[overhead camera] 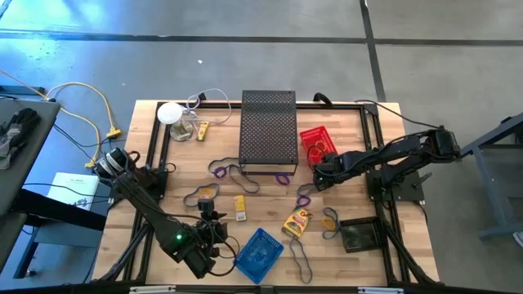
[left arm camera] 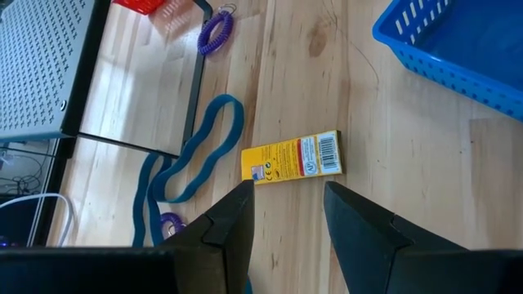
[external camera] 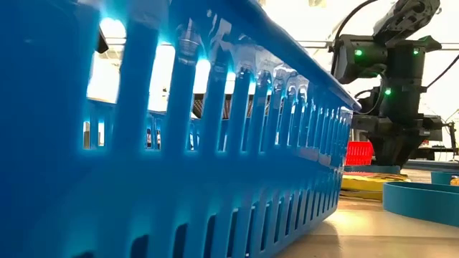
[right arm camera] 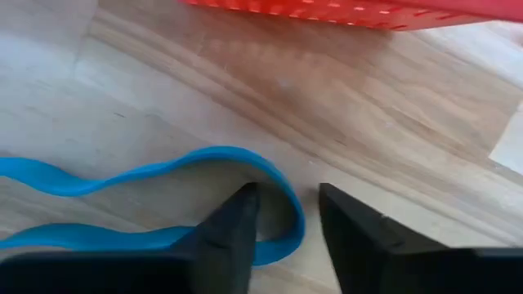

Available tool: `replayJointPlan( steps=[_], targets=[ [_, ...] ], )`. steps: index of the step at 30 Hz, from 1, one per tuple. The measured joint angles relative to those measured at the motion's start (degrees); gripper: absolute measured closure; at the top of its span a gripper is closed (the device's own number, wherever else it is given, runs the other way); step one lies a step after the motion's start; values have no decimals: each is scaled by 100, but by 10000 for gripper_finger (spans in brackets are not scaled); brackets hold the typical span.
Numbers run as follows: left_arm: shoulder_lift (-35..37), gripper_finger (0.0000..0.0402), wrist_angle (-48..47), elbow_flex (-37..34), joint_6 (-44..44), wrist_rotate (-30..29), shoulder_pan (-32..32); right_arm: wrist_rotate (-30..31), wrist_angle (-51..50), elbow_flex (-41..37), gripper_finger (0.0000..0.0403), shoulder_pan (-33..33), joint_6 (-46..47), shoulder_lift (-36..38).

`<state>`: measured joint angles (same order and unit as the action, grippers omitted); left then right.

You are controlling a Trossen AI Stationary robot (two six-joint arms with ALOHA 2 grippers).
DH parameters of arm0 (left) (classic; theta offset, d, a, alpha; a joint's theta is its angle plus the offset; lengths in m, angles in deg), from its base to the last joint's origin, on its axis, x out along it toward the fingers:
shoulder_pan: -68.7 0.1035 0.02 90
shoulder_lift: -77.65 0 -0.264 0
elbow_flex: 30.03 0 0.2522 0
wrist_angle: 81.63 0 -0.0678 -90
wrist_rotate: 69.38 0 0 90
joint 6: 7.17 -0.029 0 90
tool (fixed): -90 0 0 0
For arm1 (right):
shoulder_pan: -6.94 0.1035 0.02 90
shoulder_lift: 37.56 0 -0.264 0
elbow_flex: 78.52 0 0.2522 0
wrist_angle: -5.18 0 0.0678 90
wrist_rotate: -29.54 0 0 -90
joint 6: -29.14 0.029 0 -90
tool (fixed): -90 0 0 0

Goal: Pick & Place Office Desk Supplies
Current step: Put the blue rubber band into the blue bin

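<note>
The left hand [overhead camera: 214,230] is well above the wooden surface [overhead camera: 359,131], with its two fingers [left arm camera: 237,214] apart and nothing between them. Just in front of its fingertips lies a small yellow packet [left arm camera: 292,158] with a barcode, flat on the wood and not touched. Beside this hand stands a blue basket [overhead camera: 260,254]; in the low view its slotted wall [external camera: 215,172] fills most of the picture. A blue band loop [left arm camera: 198,160] lies a little further out from the left hand, next to the black mesh box [overhead camera: 268,131], and a purple coil ring [left arm camera: 216,33] lies beyond it.

The right hand [overhead camera: 321,174] is also open and holds nothing. A blue band [right arm camera: 221,184] lies on the surface under its fingertips, with the curved end of the loop between the two fingers. Ahead of this hand is the red basket [right arm camera: 343,10], close but apart from the band. Another yellow-and-red packet [overhead camera: 297,223] lies between the two hands, nearer to the blue basket.
</note>
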<state>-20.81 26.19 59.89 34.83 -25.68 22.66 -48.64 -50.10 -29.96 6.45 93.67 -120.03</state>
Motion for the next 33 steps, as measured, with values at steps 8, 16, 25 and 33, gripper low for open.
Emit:
replayJointPlan(
  steps=[8, 16, 25, 33],
  targets=[
    [0, 261, 12, 0, -2, -5, 0, -18, 124, 101, 398, 195, -441, -19],
    [0, 261, 42, 0, -74, -384, 18, 959, -459, 712, 400, 985, -955, 256],
    [0, 261, 580, 2, -975, -853, 323, 2095, 114, 1393, 400, 2515, -1846, 398],
    [0, 261, 2738, 2, -3756, -222, 1085, 3587, 1084, 1915, 401, 3401, -3133, 401]
  ],
)
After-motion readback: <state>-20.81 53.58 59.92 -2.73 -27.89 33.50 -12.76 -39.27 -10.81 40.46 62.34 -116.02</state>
